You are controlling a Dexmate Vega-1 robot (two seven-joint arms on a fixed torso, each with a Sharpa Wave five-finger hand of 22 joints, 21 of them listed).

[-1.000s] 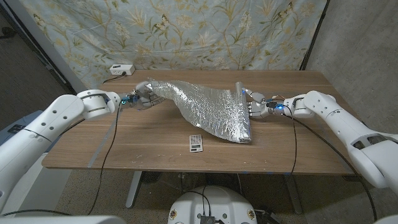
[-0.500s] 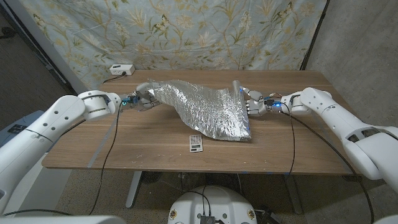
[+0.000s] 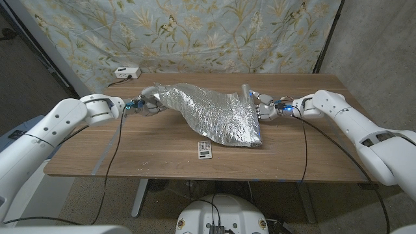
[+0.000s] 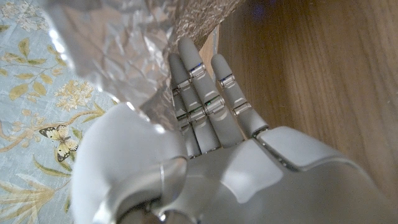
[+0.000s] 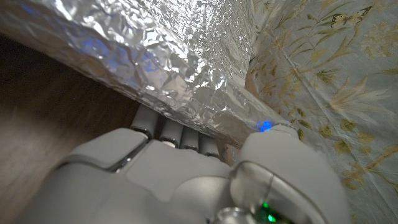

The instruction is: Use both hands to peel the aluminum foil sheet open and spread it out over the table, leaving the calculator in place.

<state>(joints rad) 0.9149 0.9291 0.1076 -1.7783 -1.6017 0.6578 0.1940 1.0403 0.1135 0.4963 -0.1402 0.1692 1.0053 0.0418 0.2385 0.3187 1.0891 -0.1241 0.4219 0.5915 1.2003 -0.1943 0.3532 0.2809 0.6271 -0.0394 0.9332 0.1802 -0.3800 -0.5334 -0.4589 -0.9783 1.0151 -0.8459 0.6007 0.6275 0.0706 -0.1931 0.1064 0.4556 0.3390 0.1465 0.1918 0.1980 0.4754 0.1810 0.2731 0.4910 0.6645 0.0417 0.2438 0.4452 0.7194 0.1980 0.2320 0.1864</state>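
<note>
Gripping foil sheet, both hands.

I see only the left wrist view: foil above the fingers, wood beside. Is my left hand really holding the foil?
Observer: Yes. In the head view the left hand grips the far-left corner of the aluminum foil sheet, lifted off the table.
Operator: And what does the other hand do?
Observer: The right hand holds the sheet's right edge; in the right wrist view its fingers go under the foil and the thumb sits over it.
Operator: Where is the calculator?
Observer: The calculator lies on the table just in front of the foil's near edge, apart from both hands.
</note>
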